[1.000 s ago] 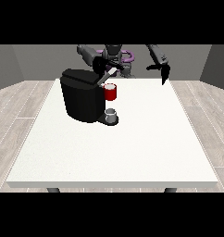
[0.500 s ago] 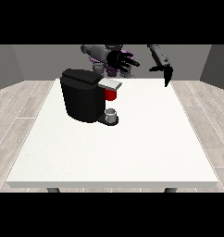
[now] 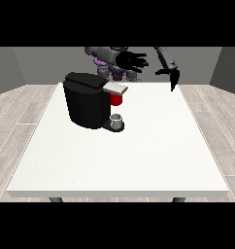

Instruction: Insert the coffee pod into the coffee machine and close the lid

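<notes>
hand at view's left (image 3: 130, 60) fingers spread above coffee machine (image 3: 88, 99); other hand (image 3: 172, 76) unclear.

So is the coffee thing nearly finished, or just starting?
It looks mostly done. The black coffee machine has its grey lid lying flat, apparently shut, above a red thing at the machine. Neither hand holds anything: the hand at the view's left is raised with fingers spread, the hand at the view's right hangs aside. No pod shows.

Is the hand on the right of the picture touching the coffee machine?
Apart. In the front view the hand at the view's right hangs by the table's far edge, with bare white table between it and the coffee machine.
</notes>
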Robot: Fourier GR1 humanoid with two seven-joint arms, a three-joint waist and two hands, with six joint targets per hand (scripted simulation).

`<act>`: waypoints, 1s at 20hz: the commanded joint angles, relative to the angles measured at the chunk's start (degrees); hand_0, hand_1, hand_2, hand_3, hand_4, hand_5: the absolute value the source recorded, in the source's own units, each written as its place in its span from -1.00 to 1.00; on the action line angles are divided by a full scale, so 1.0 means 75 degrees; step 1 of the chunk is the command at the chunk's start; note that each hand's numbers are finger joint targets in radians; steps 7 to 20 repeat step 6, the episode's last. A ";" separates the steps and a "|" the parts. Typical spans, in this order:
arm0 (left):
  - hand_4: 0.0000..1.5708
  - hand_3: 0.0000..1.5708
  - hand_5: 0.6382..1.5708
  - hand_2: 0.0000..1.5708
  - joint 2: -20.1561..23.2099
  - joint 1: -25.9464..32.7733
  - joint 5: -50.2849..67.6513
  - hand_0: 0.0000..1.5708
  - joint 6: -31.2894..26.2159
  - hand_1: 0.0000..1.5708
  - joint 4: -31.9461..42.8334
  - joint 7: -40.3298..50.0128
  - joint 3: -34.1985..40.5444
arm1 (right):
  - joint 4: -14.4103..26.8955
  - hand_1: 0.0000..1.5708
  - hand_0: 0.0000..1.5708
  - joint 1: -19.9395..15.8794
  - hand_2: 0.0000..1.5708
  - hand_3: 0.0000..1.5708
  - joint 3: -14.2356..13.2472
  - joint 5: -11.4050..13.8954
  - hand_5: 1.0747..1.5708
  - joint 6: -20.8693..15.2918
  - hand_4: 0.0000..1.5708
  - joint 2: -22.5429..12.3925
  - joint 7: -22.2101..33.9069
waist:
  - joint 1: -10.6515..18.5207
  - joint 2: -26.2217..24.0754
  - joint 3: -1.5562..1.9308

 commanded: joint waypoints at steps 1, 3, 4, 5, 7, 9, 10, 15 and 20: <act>-0.55 -1.00 1.00 -1.00 0.0137 0.0107 -0.0126 -1.00 -0.0029 -1.00 0.0493 -0.0448 0.0038 | -0.0449 -1.00 -1.00 0.0877 -1.00 -1.00 0.1335 -0.0423 1.00 -0.0013 -0.37 0.0020 -0.0044 | -0.0131 -0.0346 -0.0001; -0.66 -1.00 1.00 -1.00 -0.0012 -0.0054 -0.0013 -1.00 -0.0094 -1.00 0.0333 -0.0138 -0.0043 | -0.0551 -1.00 -1.00 0.1208 -1.00 -1.00 0.1645 -0.0646 1.00 0.0445 -0.35 0.0020 -0.0765 | -0.0055 -0.0217 0.0003; -0.79 -1.00 1.00 -1.00 -0.0261 0.0103 -0.0151 -1.00 0.0240 -1.00 0.0273 -0.0276 -0.0131 | -0.0528 -1.00 -1.00 0.1086 -1.00 -1.00 0.1442 -0.0588 1.00 0.0707 -0.37 0.0020 -0.1133 | -0.0162 -0.0103 0.0004; -0.79 -1.00 1.00 -1.00 -0.0035 0.0271 -0.0122 -1.00 -0.0015 -1.00 0.0395 -0.0496 -0.0073 | -0.0737 -1.00 -1.00 0.1556 -1.00 -1.00 0.1963 -0.0814 1.00 0.0545 -0.35 0.0020 -0.1045 | -0.0027 -0.0308 0.0002; -0.79 -1.00 1.00 -1.00 -0.0130 0.0131 -0.0168 -1.00 0.0040 -1.00 0.0409 -0.0303 -0.0161 | -0.1019 -1.00 -1.00 0.2078 -1.00 -1.00 0.2260 -0.1396 1.00 0.0509 -0.41 0.0020 -0.1189 | -0.0087 -0.0350 0.0005; -0.79 -1.00 1.00 -1.00 -0.0130 0.0131 -0.0168 -1.00 0.0040 -1.00 0.0409 -0.0303 -0.0161 | -0.1019 -1.00 -1.00 0.2078 -1.00 -1.00 0.2260 -0.1396 1.00 0.0509 -0.41 0.0020 -0.1189 | -0.0087 -0.0350 0.0005; -0.79 -1.00 1.00 -1.00 -0.0130 0.0131 -0.0168 -1.00 0.0040 -1.00 0.0409 -0.0303 -0.0161 | -0.1019 -1.00 -1.00 0.2078 -1.00 -1.00 0.2260 -0.1396 1.00 0.0509 -0.41 0.0020 -0.1189 | -0.0087 -0.0350 0.0005; -0.79 -1.00 1.00 -1.00 -0.0130 0.0131 -0.0168 -1.00 0.0040 -1.00 0.0409 -0.0303 -0.0161 | -0.1019 -1.00 -1.00 0.2078 -1.00 -1.00 0.2260 -0.1396 1.00 0.0509 -0.41 0.0020 -0.1189 | -0.0087 -0.0350 0.0005; -0.79 -1.00 1.00 -1.00 -0.0130 0.0131 -0.0168 -1.00 0.0040 -1.00 0.0409 -0.0303 -0.0161 | -0.1019 -1.00 -1.00 0.2078 -1.00 -1.00 0.2260 -0.1396 1.00 0.0509 -0.41 0.0020 -0.1189 | -0.0087 -0.0350 0.0005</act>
